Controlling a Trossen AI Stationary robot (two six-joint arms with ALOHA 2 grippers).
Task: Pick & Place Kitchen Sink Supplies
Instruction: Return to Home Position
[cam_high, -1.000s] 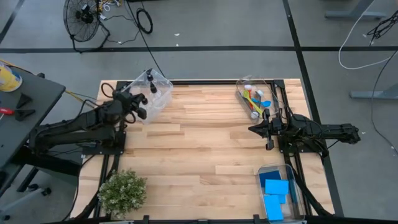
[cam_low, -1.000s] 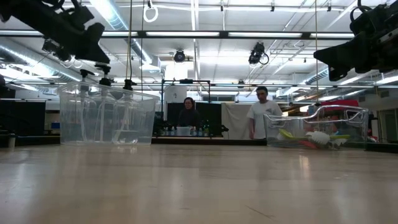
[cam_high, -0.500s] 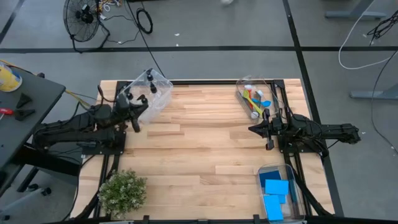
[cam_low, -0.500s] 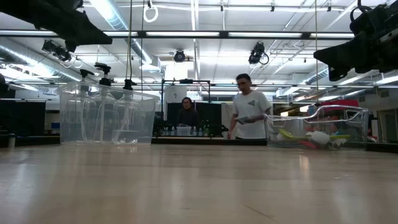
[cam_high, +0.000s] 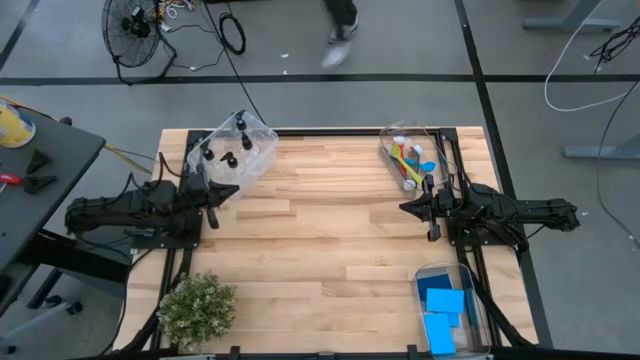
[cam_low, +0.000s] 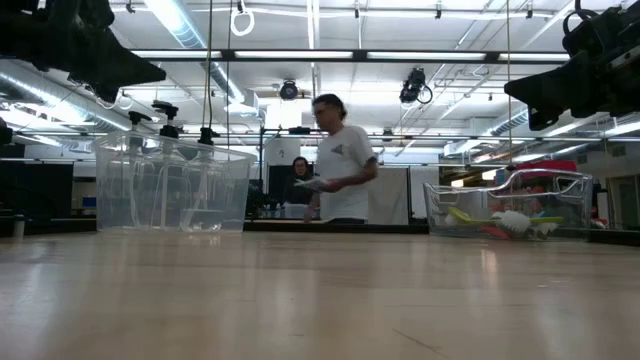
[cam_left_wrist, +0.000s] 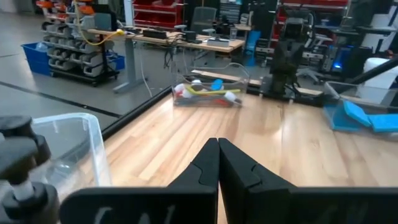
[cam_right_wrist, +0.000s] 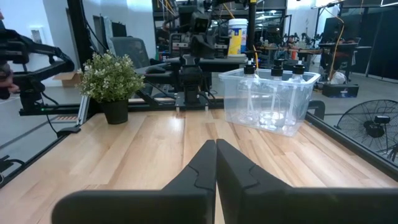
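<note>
Four small clear bottles with black tops (cam_high: 229, 147) stand in a clear bin (cam_high: 262, 140) at the table's far left; they show in the right wrist view as bottles (cam_right_wrist: 272, 73). Coloured brushes (cam_high: 408, 161) lie in a clear bin at the far right, seen as brushes (cam_left_wrist: 208, 88). Blue sponges (cam_high: 443, 310) lie in a bin at the near right. My left gripper (cam_high: 232, 190) is shut and empty, just near of the bottle bin. My right gripper (cam_high: 404, 208) is shut and empty, near of the brush bin.
A bushy potted plant (cam_high: 196, 308) stands at the near left corner. The middle of the wooden table (cam_high: 320, 240) is bare boards. A person (cam_low: 335, 160) walks across the room beyond the far edge; another sits behind.
My left arm has drawn back from above the bottle bin, toward the table's near side, and has kept its height over the table's left edge. My right arm has kept still. A person has walked leftward across the room behind the table.
</note>
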